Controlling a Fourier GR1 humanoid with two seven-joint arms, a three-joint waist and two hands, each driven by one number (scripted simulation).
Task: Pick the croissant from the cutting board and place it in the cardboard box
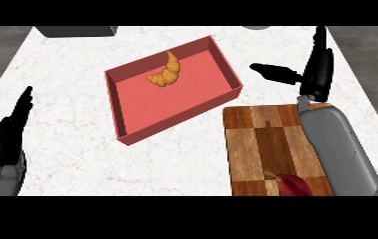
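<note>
Croissant [166, 72] already lies inside the red box [230, 72], in the box's upper half, centre-top of frame, near the far wall. So placing looks done; the step in hand reads as release and pull-away.

Right hand [314, 73] is at upper right, just beside the box's right corner and above the top edge of the cutting board [255, 148]. Fingers straight, thumb spread toward the box, holding nothing. Left hand [15, 128] rests open at the left edge, fingers up, also empty.

Croissant's long axis runs from upper right to lower left, steep. The thin tip points up toward the top of frame; the fatter curled end sits lower left. The curve bulges toward the right.

Next move, as I judge it: only bring the right arm back clear of the box without clipping its wall. A dark red thing [295, 185] sits on the board's lower edge; can't tell what it is.
</note>
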